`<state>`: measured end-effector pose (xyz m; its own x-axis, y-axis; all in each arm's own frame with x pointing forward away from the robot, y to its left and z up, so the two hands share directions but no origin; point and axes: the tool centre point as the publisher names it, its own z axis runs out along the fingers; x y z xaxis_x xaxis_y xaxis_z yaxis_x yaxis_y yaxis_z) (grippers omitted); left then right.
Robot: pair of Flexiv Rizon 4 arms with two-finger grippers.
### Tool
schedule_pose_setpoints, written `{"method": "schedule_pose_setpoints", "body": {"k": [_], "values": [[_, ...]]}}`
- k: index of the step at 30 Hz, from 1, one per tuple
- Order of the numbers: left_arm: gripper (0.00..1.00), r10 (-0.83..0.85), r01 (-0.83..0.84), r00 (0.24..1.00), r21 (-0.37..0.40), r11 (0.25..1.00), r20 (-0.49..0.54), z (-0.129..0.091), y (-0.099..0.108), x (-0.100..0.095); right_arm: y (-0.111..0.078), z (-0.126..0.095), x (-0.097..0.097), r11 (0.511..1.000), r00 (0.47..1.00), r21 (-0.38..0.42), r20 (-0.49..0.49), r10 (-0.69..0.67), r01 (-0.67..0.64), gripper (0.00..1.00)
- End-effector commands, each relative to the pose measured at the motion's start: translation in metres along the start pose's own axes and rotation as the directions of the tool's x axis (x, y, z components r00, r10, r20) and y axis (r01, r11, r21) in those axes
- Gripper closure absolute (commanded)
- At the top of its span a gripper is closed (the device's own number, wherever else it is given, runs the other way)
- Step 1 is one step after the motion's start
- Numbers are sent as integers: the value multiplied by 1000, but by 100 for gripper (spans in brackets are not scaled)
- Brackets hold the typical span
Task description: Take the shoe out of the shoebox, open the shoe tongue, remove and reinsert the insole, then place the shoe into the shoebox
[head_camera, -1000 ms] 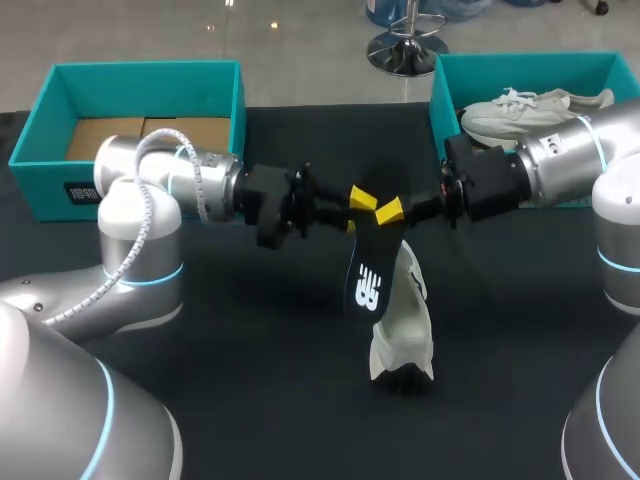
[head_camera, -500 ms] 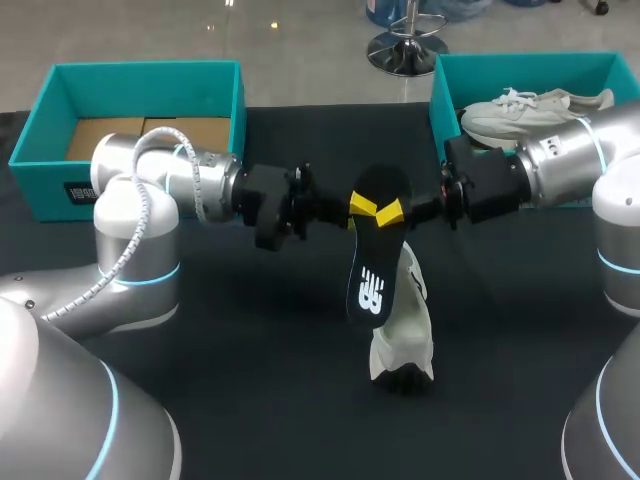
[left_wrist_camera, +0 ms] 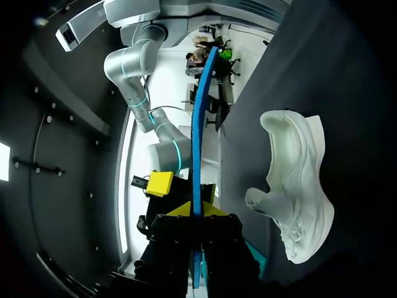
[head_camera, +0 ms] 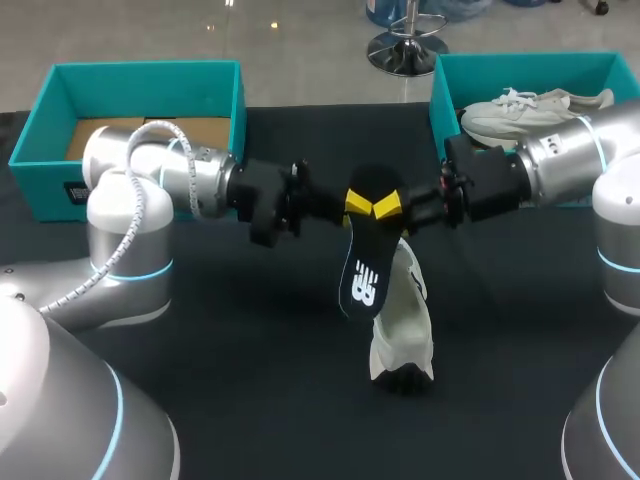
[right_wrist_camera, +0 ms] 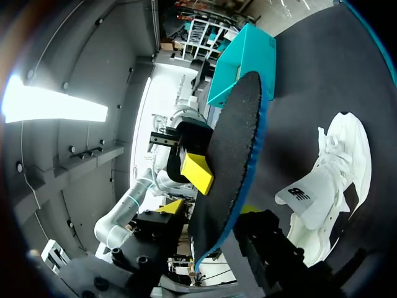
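A black insole (head_camera: 364, 258) with a white logo hangs over the middle of the table, its top end between both grippers. My left gripper (head_camera: 356, 204) is shut on that end; in the left wrist view the insole (left_wrist_camera: 196, 155) shows edge-on as a blue strip pinched between the yellow tips (left_wrist_camera: 196, 209). My right gripper (head_camera: 390, 208) faces it from the other side. Its fingers stand apart on either side of the insole (right_wrist_camera: 232, 155), so this gripper (right_wrist_camera: 209, 210) is open. A white shoe (head_camera: 404, 322) lies on the table below the insole.
A teal shoebox (head_camera: 445, 85) at the back right holds another white shoe (head_camera: 520, 108). A second teal box (head_camera: 50, 150) with cardboard inside stands at the back left. The black tabletop spreads out in front of the shoe.
My left gripper closed on the insole's top end. My right gripper then spread its fingers and let go. The insole shifted slightly left.
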<state>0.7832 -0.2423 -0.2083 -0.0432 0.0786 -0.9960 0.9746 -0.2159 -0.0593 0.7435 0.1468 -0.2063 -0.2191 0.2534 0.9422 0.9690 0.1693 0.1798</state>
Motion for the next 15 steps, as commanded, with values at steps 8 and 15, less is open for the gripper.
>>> {"method": "schedule_pose_setpoints", "body": {"k": [8, 15], "values": [[100, -41, 42, 996, 10, 999, -79, -31, -8, -13, 3, -52, 0, 998, 983, -18, 176, 59, -57, 0], [100, -89, 92, 990, 23, 995, -110, -43, -15, -14, 1, -94, 4, 994, 907, 35, 414, 82, -106, 0]]}}
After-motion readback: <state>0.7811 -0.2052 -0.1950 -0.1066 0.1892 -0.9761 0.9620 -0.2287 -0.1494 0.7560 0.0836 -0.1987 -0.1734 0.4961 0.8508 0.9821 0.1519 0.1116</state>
